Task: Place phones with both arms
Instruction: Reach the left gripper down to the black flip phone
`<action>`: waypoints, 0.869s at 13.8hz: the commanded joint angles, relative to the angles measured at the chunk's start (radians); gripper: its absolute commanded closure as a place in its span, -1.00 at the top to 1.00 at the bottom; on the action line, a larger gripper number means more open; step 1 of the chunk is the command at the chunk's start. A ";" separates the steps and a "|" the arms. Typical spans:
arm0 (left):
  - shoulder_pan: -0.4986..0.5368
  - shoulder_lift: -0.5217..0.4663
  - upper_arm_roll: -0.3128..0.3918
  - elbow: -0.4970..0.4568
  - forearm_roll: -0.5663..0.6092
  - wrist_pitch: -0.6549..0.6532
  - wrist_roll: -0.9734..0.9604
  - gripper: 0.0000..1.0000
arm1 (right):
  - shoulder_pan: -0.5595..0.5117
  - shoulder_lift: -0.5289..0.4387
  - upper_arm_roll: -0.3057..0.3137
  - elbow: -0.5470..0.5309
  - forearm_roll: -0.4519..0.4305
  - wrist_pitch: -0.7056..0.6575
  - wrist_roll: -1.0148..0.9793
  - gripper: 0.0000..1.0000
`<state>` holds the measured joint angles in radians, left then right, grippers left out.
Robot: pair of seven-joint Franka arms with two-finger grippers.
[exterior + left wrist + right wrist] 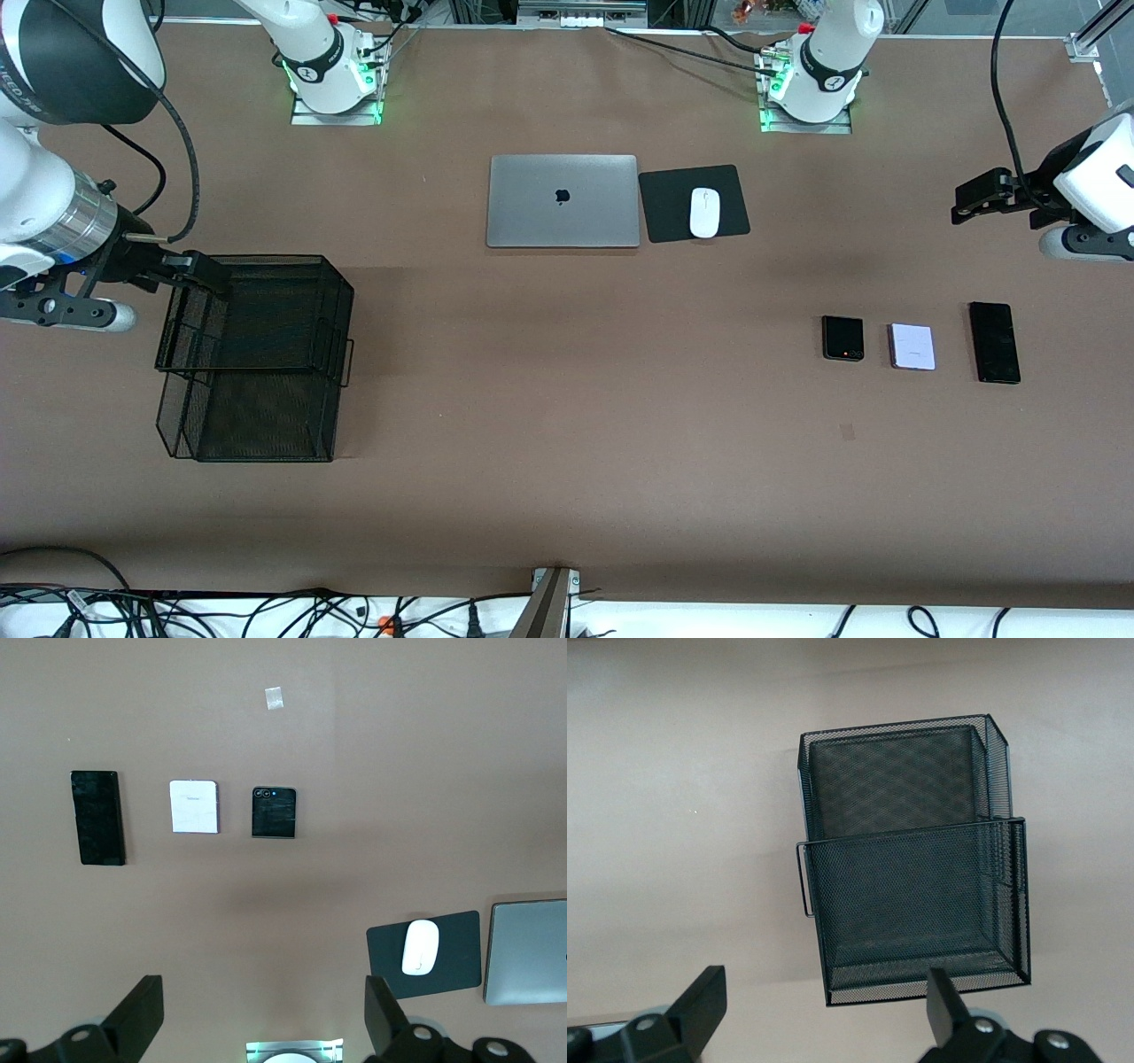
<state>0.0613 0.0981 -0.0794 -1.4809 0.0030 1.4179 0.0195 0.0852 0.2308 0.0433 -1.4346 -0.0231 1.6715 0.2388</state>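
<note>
The right pincer (199,270) hangs released over the edge of the black mesh tray (257,354), holding nothing. The silver laptop (563,201) lies closed on the table (567,461), the white mouse (704,213) on its black pad (694,203) just beside it. Nearer the front camera than the laptop, toward the left arm's end, lie the small black phone (842,338), the lilac-white phone (912,346) and the long black phone (993,342) in a row, apart. The left pincer (970,199) hovers released above the table near them.

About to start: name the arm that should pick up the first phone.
Left. The open left gripper hangs at the end of the table where the three phones lie; the open right gripper is over the mesh tray, away from them.
</note>
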 commanded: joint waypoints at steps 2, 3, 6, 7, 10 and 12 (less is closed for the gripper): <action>0.009 0.005 0.003 -0.111 -0.011 0.128 0.014 1.00 | 0.001 -0.010 0.001 -0.006 -0.008 0.005 0.020 1.00; 0.009 0.006 0.003 -0.178 -0.011 0.210 0.014 1.00 | 0.001 -0.011 0.003 -0.006 -0.008 0.005 0.022 1.00; 0.008 0.052 0.001 -0.366 -0.008 0.470 0.014 1.00 | 0.001 -0.007 0.001 -0.006 -0.005 0.008 0.022 1.00; 0.008 0.096 0.001 -0.377 -0.008 0.525 0.014 1.00 | 0.002 -0.007 0.001 -0.006 -0.006 0.008 0.020 1.00; 0.006 0.224 0.001 -0.383 0.035 0.643 0.049 1.00 | -0.001 -0.005 0.000 -0.006 -0.006 -0.004 0.019 1.00; 0.009 0.288 0.001 -0.392 0.045 0.729 0.069 1.00 | -0.002 -0.007 0.000 -0.007 -0.003 -0.007 0.017 1.00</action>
<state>0.0668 0.3425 -0.0780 -1.8789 0.0255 2.0915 0.0529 0.0844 0.2310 0.0423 -1.4351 -0.0230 1.6706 0.2413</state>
